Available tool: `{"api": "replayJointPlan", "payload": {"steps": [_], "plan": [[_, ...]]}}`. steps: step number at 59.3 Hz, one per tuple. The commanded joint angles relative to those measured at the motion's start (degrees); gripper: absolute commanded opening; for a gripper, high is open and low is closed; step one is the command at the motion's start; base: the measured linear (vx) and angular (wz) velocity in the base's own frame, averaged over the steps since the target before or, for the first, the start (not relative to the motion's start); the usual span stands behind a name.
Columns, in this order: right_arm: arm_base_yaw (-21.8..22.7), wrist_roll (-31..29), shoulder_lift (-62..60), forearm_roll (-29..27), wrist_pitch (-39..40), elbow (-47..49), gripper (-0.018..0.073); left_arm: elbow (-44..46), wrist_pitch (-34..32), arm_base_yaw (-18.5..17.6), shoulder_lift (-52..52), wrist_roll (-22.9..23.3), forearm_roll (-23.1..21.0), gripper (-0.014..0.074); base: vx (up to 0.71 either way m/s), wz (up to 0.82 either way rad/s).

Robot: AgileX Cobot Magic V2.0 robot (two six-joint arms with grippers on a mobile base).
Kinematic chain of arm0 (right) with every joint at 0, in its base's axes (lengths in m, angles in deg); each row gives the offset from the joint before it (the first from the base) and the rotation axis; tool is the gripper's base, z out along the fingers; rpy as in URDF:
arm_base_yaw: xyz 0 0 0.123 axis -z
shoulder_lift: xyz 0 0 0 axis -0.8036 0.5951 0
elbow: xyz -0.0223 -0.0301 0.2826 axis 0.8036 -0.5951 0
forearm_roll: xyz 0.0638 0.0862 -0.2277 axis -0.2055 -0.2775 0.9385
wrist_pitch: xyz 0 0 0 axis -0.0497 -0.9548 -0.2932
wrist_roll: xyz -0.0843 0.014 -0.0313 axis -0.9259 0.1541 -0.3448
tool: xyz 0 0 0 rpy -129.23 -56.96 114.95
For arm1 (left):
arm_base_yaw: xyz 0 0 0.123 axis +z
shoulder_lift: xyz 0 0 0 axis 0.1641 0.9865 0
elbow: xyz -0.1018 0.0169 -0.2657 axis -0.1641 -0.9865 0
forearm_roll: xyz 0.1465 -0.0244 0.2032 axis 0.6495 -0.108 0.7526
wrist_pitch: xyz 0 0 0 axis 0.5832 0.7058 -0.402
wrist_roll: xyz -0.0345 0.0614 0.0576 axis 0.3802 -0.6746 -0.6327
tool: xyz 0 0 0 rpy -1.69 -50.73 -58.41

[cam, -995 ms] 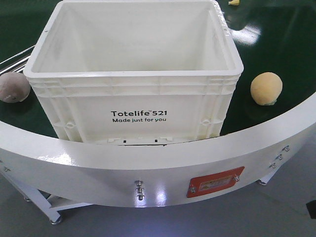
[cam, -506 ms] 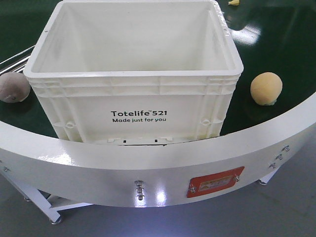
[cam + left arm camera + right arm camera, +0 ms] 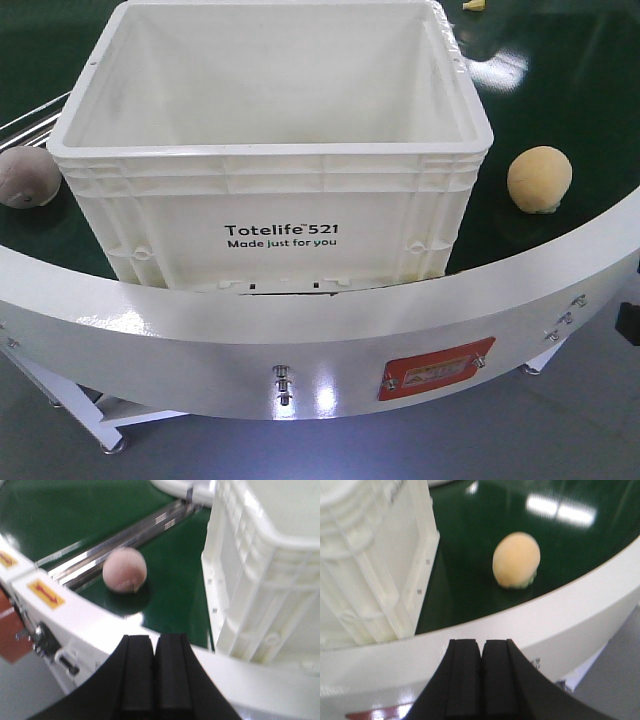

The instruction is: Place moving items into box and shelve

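Observation:
A white Totelife crate (image 3: 270, 215) stands empty on the green conveyor belt (image 3: 560, 110); its side shows in the left wrist view (image 3: 260, 575) and the right wrist view (image 3: 370, 565). A pinkish-grey ball (image 3: 28, 176) lies left of the crate, also in the left wrist view (image 3: 125, 570). A yellow-orange ball (image 3: 539, 180) lies right of the crate, also in the right wrist view (image 3: 516, 560). My left gripper (image 3: 154, 645) is shut and empty, low in front of the conveyor's white rim. My right gripper (image 3: 481, 650) is shut and empty, likewise outside the rim.
The curved white conveyor rim (image 3: 300, 320) runs between both grippers and the belt. Metal guide rails (image 3: 125, 535) run behind the pinkish ball. A small yellow item (image 3: 473, 5) lies at the far back. A red plate (image 3: 435, 372) is fixed on the rim's front.
A dark part at the right edge of the front view has risen. The yellow-orange ball has stayed in place. The crate has not moved.

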Motion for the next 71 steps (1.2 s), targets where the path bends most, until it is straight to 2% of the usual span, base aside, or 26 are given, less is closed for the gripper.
{"api": "replayJointPlan", "payload": {"steps": [1,8,14,18,28,33,37,45,51,62,71], "plan": [[0.0,-0.5,2.8,0.0,2.9,1.7,-0.0014,1.3,-2.3,0.1,1.4,0.2,0.1,-0.0022,0.0,0.0],[0.0,2.2,6.1,0.1,2.7,1.7,0.002,1.3,-2.7,0.1,1.5,0.6,0.1,-0.0014,0.0,0.0],[0.0,3.3,8.9,0.5,2.5,2.1,0.0109,1.3,-1.7,0.1,1.5,0.5,0.2,0.0055,0.0,0.0],[0.0,3.4,10.9,0.5,1.7,3.1,0.0202,1.3,-1.0,0.1,1.5,0.5,0.9,0.0137,0.0,0.0],[0.0,3.8,16.9,1.5,1.4,7.0,0.0513,1.3,-0.8,0.1,1.5,0.5,2.0,0.04,0.0,0.0],[0.7,6.1,20.4,3.6,1.3,9.4,0.0635,1.3,-0.8,0.1,1.5,0.5,2.0,0.0483,0.0,0.0],[2.4,7.4,23.3,4.8,0.8,11.5,0.0697,1.3,-0.8,0.1,1.5,0.5,2.0,0.0524,0.0,0.0],[6.9,6.6,30.1,4.0,-0.2,17.1,0.072,1.3,-0.8,0.1,1.5,0.5,2.0,0.0532,0.0,0.0],[8.7,3.1,36.2,0.1,-1.7,22.3,0.0708,1.3,-0.8,0.1,1.5,0.5,2.0,0.0523,0.0,0.0],[9.0,-4.3,47.9,-7.1,-2.2,31.6,0.0697,1.3,-0.8,0.1,1.5,0.5,1.9,0.0518,0.0,0.0],[9.0,-5.8,57.3,-8.5,-2.1,39.4,0.069,1.3,-0.8,0.1,1.5,0.5,1.9,0.0518,0.0,0.0]]}}
